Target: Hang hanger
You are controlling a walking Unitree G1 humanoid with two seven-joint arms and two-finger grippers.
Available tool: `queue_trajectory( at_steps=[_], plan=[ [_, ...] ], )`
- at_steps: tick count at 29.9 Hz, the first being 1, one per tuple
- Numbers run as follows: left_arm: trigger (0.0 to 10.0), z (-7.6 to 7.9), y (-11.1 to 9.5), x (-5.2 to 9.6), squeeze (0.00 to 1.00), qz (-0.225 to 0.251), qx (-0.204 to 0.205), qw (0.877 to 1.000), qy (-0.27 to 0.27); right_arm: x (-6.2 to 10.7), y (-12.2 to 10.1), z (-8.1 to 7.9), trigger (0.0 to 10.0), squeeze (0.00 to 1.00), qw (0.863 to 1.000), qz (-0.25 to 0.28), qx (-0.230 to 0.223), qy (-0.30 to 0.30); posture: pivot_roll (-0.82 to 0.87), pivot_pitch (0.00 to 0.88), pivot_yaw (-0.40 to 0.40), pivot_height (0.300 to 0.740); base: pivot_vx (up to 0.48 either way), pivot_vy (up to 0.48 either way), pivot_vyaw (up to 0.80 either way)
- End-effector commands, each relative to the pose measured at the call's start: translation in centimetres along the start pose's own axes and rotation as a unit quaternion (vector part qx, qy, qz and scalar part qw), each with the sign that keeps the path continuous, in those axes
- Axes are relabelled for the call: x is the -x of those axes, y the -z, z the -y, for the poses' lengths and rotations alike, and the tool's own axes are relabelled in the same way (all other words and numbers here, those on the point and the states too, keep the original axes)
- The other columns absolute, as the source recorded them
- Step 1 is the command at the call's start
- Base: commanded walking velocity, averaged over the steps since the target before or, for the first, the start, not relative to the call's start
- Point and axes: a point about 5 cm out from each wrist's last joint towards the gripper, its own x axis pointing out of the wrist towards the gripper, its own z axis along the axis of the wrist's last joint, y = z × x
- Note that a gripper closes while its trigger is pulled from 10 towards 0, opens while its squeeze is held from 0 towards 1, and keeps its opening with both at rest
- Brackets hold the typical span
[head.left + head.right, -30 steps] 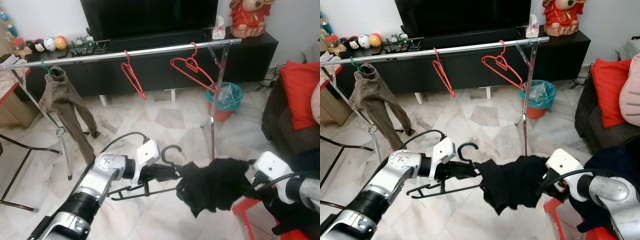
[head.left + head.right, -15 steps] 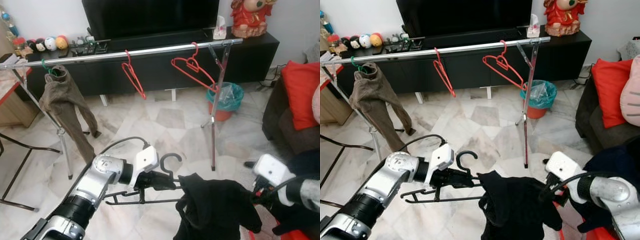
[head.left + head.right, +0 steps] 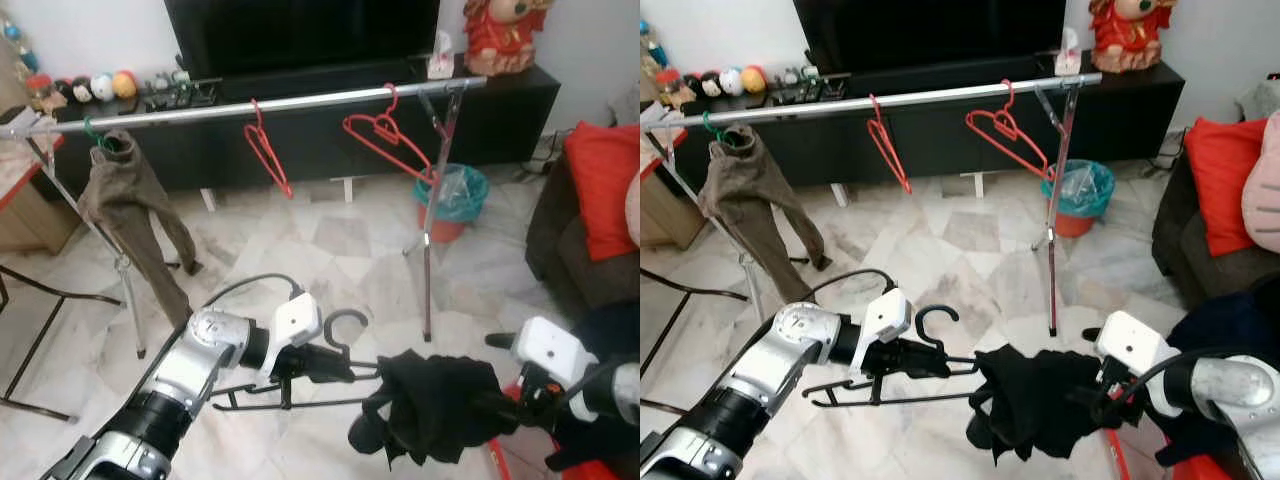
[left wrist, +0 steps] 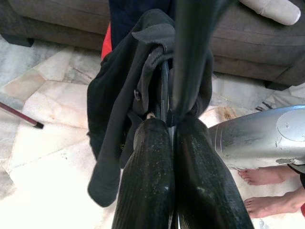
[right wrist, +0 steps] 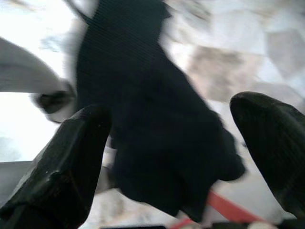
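Observation:
My left gripper (image 3: 335,368) is shut on the neck of a black hanger (image 3: 290,400), just below its hook (image 3: 345,322); the hanger is held level above the floor. A black garment (image 3: 430,405) is bunched over the hanger's right end. In the left wrist view the two fingers (image 4: 147,186) are pressed together on the hanger wire, and the garment (image 4: 124,105) hangs beyond them. My right gripper (image 3: 1110,405) is at the garment's right edge. In the right wrist view its fingers (image 5: 62,162) stand wide open, with the garment (image 5: 157,119) in front of them.
A metal clothes rail (image 3: 250,105) crosses ahead, carrying two red hangers (image 3: 265,150) (image 3: 385,135) and brown trousers (image 3: 130,215). Beyond it are a dark TV cabinet (image 3: 500,100) and a bin (image 3: 450,200). A sofa with a red cushion (image 3: 600,170) is at the right. A person's bare feet (image 4: 267,191) are nearby.
The garment, stretched between hanger and right gripper a second ago, sagged low and is now bunched up at the hanger's end. The right gripper has shifted a little. The left gripper has kept hold of the hanger.

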Motion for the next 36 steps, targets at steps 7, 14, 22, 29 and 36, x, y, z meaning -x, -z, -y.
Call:
queue_trajectory(
  at_steps=[7, 14, 22, 29, 36],
  plan=[
    [10.0, -0.1, -0.7, 0.3, 0.00, 0.015, -0.010, 1.000, -0.005, -0.4, -0.1, -1.8, 8.7, 0.00, 0.993, -0.004, 0.020, -0.120, -0.07, 0.032, 0.097, 0.740, 0.000, 0.000, 0.00],
    [10.0, -0.1, -1.5, 0.7, 0.00, 0.022, -0.023, 0.999, -0.016, -0.8, 2.4, -1.5, 0.0, 0.00, 0.986, -0.075, 0.024, -0.146, -0.05, 0.037, 0.092, 0.740, 0.000, 0.000, 0.00],
    [10.0, 0.0, -2.6, 0.6, 0.00, 0.029, -0.042, 0.999, -0.008, -1.9, 3.0, -0.7, 0.0, 0.00, 0.991, -0.073, 0.027, -0.111, -0.05, 0.037, 0.099, 0.740, 0.000, 0.000, 0.00],
    [10.0, 0.3, -2.6, 0.6, 0.00, 0.025, -0.041, 0.999, -0.005, -1.3, 0.7, 0.3, 10.0, 0.00, 0.997, -0.025, 0.034, -0.066, -0.06, 0.038, 0.099, 0.740, 0.000, 0.000, 0.00],
    [10.0, 0.3, -1.9, 0.3, 0.00, 0.020, -0.031, 0.999, -0.002, -0.5, 0.3, -2.4, 10.0, 0.00, 0.989, -0.037, 0.051, -0.133, -0.07, 0.034, 0.097, 0.740, 0.000, 0.000, 0.00]
  ],
)
